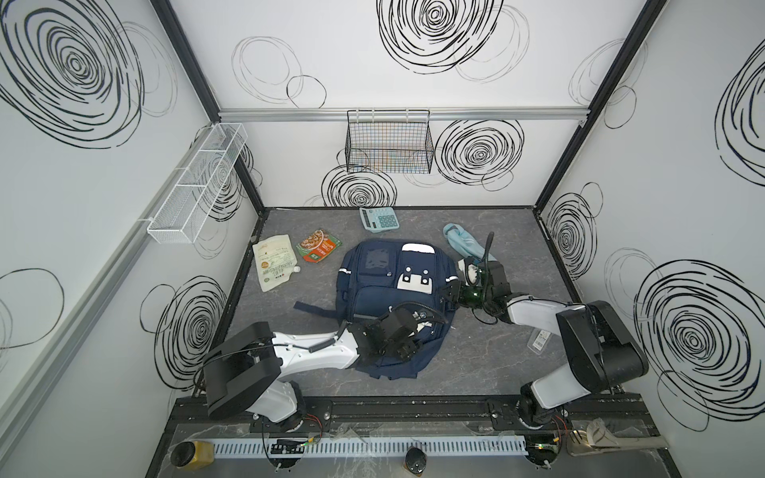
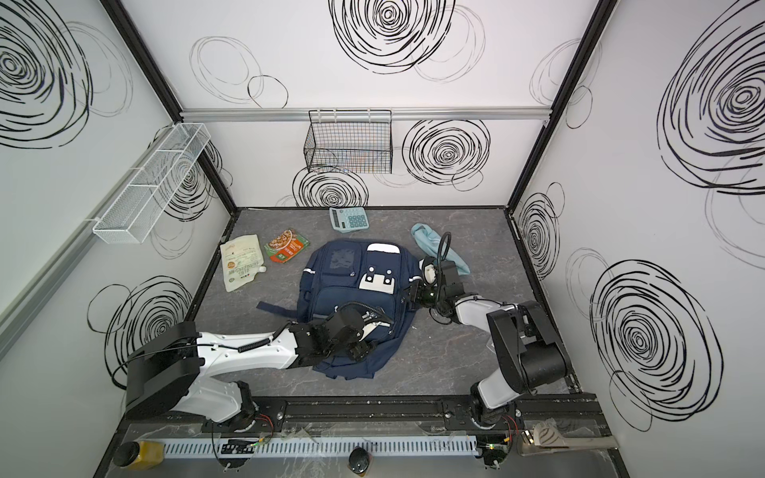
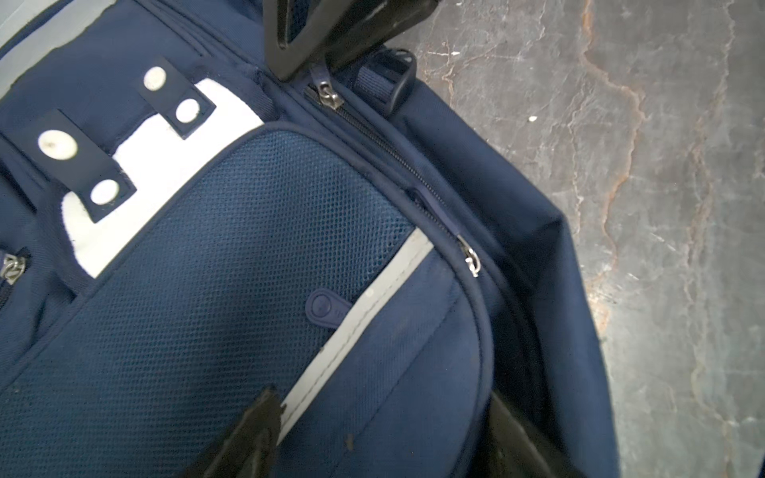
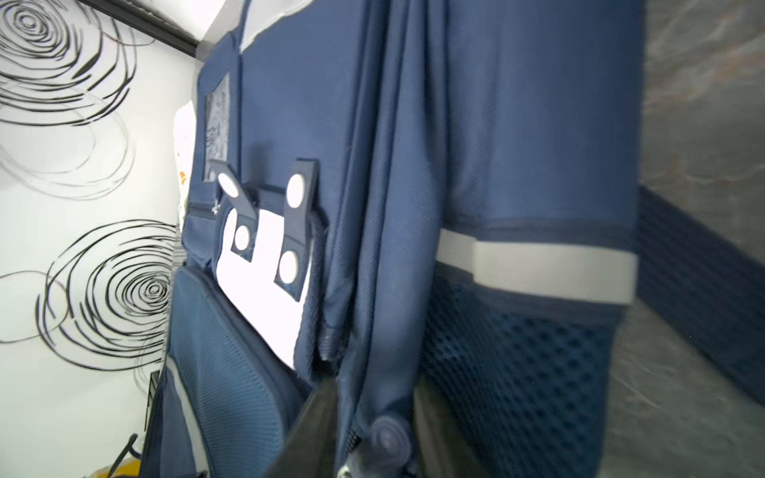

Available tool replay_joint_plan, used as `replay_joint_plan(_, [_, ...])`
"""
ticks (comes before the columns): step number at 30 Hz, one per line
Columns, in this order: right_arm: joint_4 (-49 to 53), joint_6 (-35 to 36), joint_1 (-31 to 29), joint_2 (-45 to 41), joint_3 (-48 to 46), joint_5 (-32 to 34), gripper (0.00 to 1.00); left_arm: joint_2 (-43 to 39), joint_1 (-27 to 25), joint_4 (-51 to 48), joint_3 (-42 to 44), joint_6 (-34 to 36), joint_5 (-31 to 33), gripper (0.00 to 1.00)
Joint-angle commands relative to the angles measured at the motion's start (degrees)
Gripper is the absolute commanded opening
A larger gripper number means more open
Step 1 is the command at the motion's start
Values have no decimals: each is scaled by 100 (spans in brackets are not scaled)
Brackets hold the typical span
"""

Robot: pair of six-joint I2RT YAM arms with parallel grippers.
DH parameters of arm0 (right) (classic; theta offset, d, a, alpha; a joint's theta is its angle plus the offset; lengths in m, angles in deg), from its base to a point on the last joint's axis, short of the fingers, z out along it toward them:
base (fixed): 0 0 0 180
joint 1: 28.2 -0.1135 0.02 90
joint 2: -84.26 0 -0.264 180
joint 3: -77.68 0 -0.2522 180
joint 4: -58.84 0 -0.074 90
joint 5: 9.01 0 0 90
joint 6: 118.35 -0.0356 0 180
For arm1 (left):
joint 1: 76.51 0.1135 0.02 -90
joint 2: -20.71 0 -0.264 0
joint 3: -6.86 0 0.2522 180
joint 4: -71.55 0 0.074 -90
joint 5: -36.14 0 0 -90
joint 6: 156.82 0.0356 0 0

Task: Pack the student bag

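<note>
The student bag (image 1: pixel 385 289) (image 2: pixel 352 285) lies flat in the middle of the table, navy with a white face patch (image 3: pixel 157 198). My left gripper (image 1: pixel 430 320) (image 3: pixel 383 438) hovers over its lower right part, open. Its fingers (image 3: pixel 256 434) straddle the corner of the front pocket by the grey stripe. My right gripper (image 1: pixel 449 289) (image 4: pixel 372 434) is at the bag's right side. It is shut on a zipper pull (image 4: pixel 387 438) (image 3: pixel 321 76) and the fold of navy fabric around it. A second zip slider (image 3: pixel 472 260) sits further along the same zip.
A teal calculator (image 1: pixel 378 218) lies at the back and a light blue folded umbrella (image 1: pixel 463 242) behind the right arm. A white pouch (image 1: pixel 275 260) and a food packet (image 1: pixel 318 245) lie at the left. A black wire basket (image 1: pixel 389 142) and a white mesh rack (image 1: pixel 198 182) hang on the walls.
</note>
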Motion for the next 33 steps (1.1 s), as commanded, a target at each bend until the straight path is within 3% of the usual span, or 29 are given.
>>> replay_joint_plan(1, [-359,-64,-5,-77,-62,-284,22,117,-8,342,2,-126,148,76])
replay_joint_plan(7, [-213,166,4,-211,-112,-271,9,205,26,479,19,-183,241,71])
replay_joint_plan(10, [-115,309,-11,-305,-130,-185,6,224,43,550,22,-183,307,61])
replay_joint_plan(18, [179,800,-200,-778,-233,301,6,82,138,599,-55,-196,312,0])
replay_joint_plan(25, [73,1035,-408,-1138,-336,425,6,-554,324,619,-86,-667,110,0])
replay_joint_plan(33, [-358,1473,-777,-1827,-560,1085,6,-1344,843,129,-235,-2001,-104,0])
